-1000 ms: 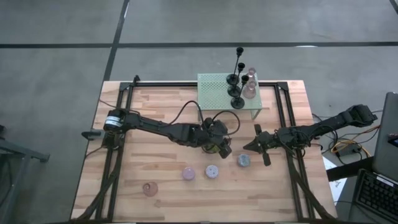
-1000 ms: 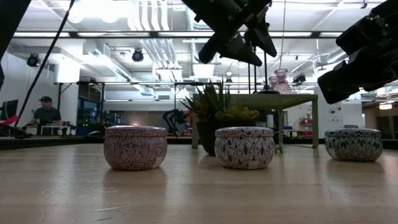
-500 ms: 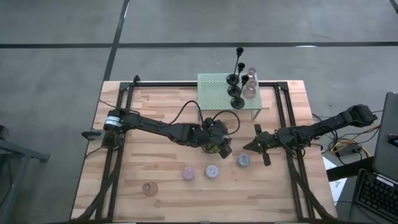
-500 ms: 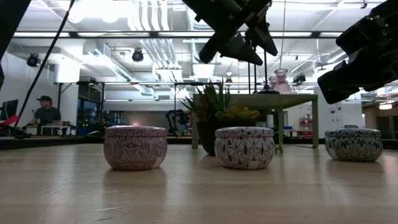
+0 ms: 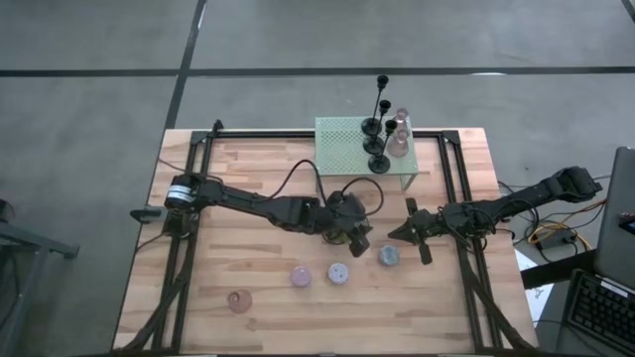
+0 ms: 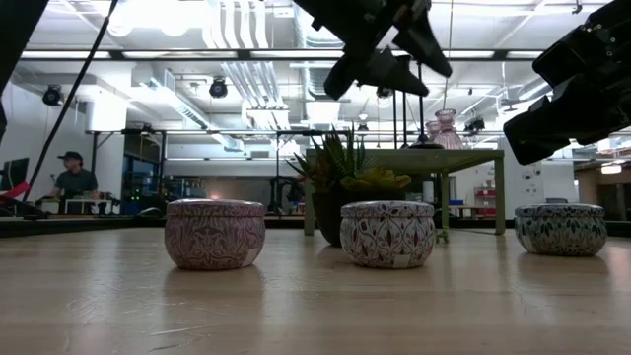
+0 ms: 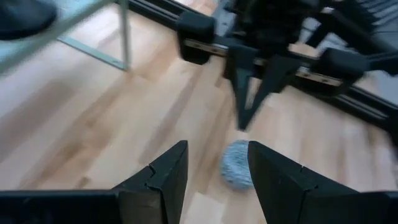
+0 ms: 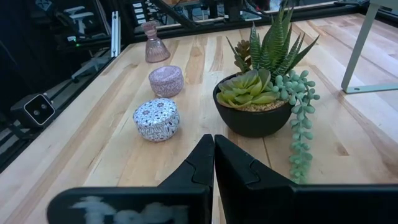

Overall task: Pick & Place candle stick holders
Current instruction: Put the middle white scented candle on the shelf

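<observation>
**Grippers above the row of small holders**

High view: left gripper (image 5: 359, 236) hangs mid-table over the plant (image 5: 342, 235); right gripper (image 5: 415, 232) sits beside the blue holder (image 5: 389, 256). Lilac holder (image 5: 338, 273) and pink holder (image 5: 301, 277) lie toward the near edge. Three black candlesticks (image 5: 378, 129) stand on the mesh rack (image 5: 349, 146) at the far edge.

Left wrist view: fingers (image 7: 163, 177) spread apart, empty, blue holder beyond them.

Right wrist view: fingers (image 8: 202, 163) pressed together, empty.

Succulent plant (image 8: 264, 93) in a dark bowl sits mid-table, with a pale green mesh rack (image 5: 363, 147) toward 12 o'clock from it. Person in a cap (image 6: 72, 177) way off around 9 o'clock in the low view.
</observation>
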`<state>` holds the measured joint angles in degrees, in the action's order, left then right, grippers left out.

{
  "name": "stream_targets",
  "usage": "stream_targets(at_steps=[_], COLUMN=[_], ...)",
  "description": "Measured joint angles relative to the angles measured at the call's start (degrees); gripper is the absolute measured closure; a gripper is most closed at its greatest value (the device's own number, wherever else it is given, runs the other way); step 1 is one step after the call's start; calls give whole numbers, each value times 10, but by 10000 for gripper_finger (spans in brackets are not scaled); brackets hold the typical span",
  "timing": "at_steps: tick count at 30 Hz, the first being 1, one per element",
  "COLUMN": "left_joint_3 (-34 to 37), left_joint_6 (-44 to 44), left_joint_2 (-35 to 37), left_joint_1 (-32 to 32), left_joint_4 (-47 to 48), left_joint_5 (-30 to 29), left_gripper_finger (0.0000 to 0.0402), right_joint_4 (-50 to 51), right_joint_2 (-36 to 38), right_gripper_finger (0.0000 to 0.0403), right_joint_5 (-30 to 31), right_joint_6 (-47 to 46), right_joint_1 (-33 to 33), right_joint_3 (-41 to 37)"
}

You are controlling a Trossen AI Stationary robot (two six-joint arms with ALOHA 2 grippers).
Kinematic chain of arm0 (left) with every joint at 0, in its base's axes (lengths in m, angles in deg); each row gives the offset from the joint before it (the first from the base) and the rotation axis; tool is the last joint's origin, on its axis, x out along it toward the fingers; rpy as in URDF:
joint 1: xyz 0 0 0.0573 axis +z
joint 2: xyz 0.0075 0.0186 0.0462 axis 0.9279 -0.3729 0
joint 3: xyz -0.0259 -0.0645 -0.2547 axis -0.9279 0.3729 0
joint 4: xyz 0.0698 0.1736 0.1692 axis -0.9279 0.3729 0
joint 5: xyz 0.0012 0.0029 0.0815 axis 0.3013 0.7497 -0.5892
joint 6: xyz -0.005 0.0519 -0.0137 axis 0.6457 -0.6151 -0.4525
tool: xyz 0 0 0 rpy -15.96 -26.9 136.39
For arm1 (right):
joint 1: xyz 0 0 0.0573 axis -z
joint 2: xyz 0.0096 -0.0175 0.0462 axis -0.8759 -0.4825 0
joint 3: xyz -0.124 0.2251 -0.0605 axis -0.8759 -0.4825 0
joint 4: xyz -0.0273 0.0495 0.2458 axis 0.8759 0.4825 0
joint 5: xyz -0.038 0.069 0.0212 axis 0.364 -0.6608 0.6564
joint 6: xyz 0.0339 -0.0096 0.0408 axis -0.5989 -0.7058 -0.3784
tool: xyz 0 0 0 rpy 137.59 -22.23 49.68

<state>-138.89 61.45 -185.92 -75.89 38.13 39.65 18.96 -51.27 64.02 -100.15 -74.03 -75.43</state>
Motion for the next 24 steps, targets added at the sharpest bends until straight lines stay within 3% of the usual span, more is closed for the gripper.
stream_targets(at_steps=[6,12,24], left_joint_3=[0,0,0], left_joint_6=[-38,29,-50], left_joint_2=[0,0,-15], left_joint_1=[-19,-31,-48], left_joint_4=[-16,-12,-69], left_joint_5=[17,13,3], left_gripper_finger=[232,222,86], right_joint_4=[0,0,0], right_joint_2=[0,0,0], right_gripper_finger=[394,394,394], right_joint_5=[0,0,0], right_joint_6=[0,0,0], right_joint_1=[0,0,0], right_joint_3=[0,0,0])
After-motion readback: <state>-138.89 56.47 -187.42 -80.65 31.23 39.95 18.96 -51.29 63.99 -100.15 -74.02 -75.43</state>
